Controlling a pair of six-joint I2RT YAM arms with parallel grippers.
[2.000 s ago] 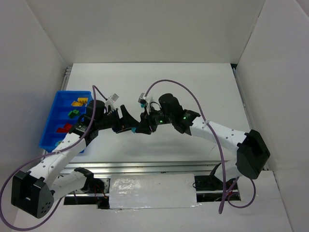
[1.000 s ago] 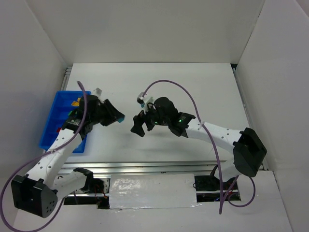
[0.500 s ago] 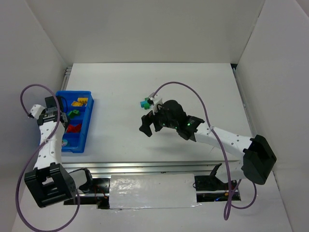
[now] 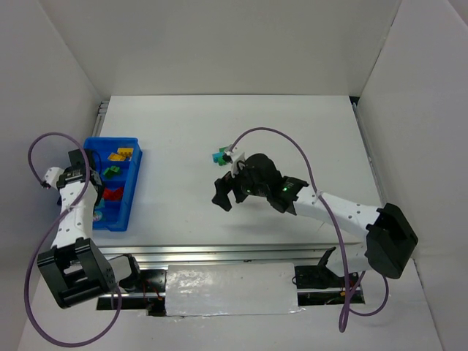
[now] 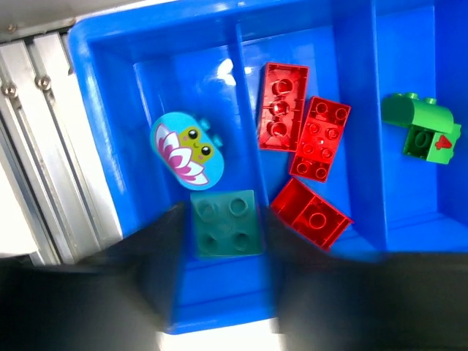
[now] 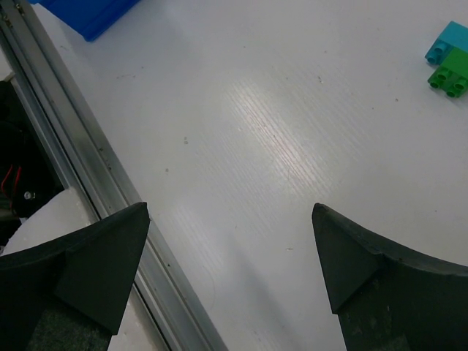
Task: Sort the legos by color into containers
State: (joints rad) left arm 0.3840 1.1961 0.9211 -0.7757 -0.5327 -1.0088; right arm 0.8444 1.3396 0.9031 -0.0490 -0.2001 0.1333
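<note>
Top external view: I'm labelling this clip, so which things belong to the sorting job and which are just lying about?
Job: blue tray; red bricks, green brick, cyan flower brick inside; dark teal brick between the left fingers; loose teal-and-green pair on the table.
Lying about: purple cables; metal rail.

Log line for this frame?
left gripper over tray | dark teal lego between jaws, grip unclear | right gripper open above table | green lego, light-blue lego unsorted

Light: bright, even, from overhead; the white tabletop (image 4: 292, 131) nearly washed out
Shadows: soft and short under the arms
Glare: pale streak on the tabletop in the right wrist view; white glint on the blue tray (image 5: 227, 69)
Blur: jaws dark and unfocused in both wrist views; the teal brick (image 5: 227, 223) between the left jaws sits dim in their shade
</note>
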